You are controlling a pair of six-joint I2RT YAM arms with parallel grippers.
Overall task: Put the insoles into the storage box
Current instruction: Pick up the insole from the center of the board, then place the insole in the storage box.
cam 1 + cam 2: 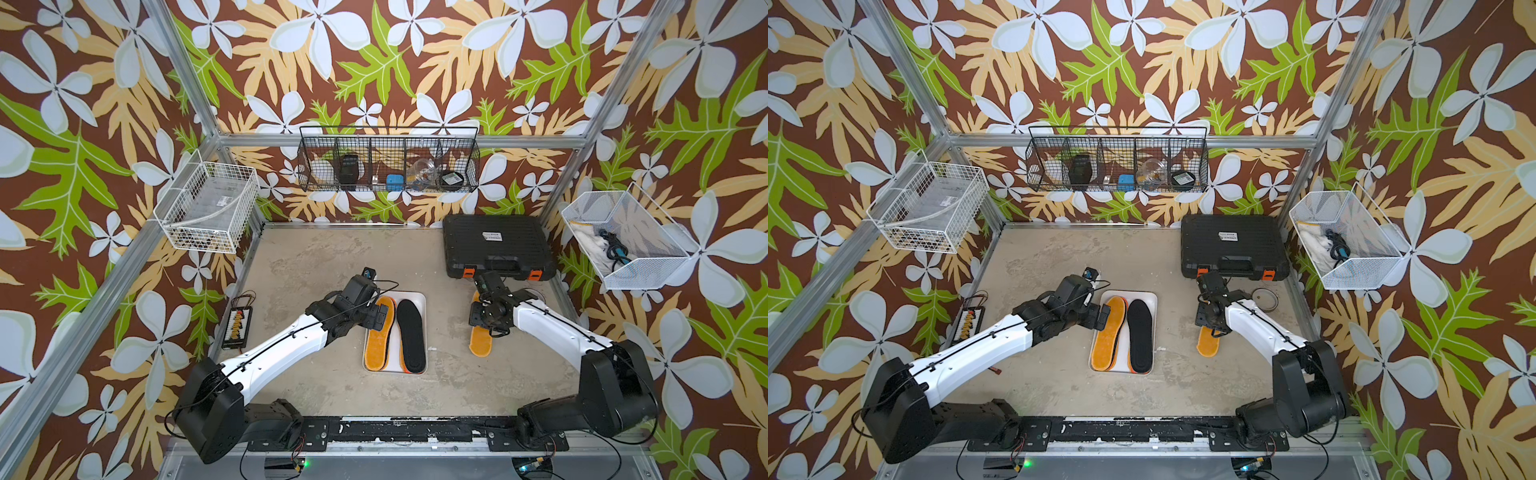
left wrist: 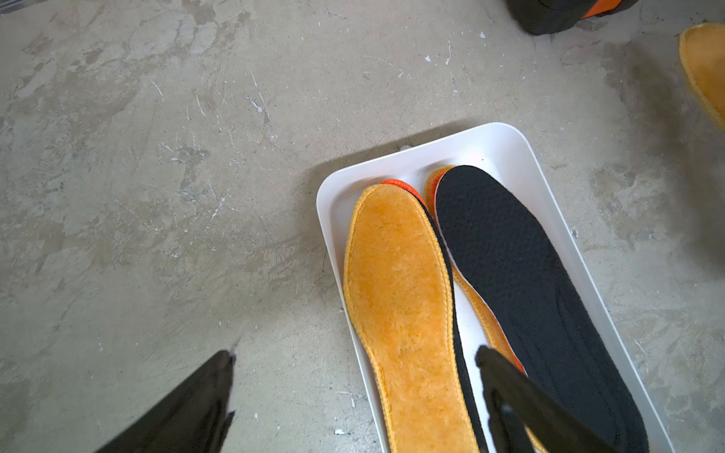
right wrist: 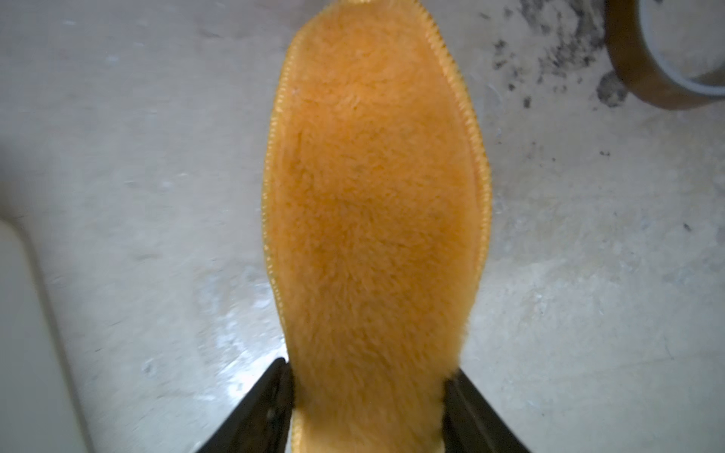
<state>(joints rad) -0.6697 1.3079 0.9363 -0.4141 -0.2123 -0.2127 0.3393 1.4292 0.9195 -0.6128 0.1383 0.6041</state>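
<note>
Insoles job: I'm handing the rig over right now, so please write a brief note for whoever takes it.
Left gripper: open, empty, above the shallow white plastic storage box.
Right gripper: shut on the middle of a fuzzy orange insole, right of the box.
Done: box holds stacked insoles, a second fuzzy orange insole and a flat black insole topmost.
To do: put the held insole in.

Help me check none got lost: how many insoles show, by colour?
Fuzzy orange insoles: 2, one in the right fingers
Black: 1
Orange-rimmed: 2, edges only
Total: 5; the stacks in the box may hide more.
</note>
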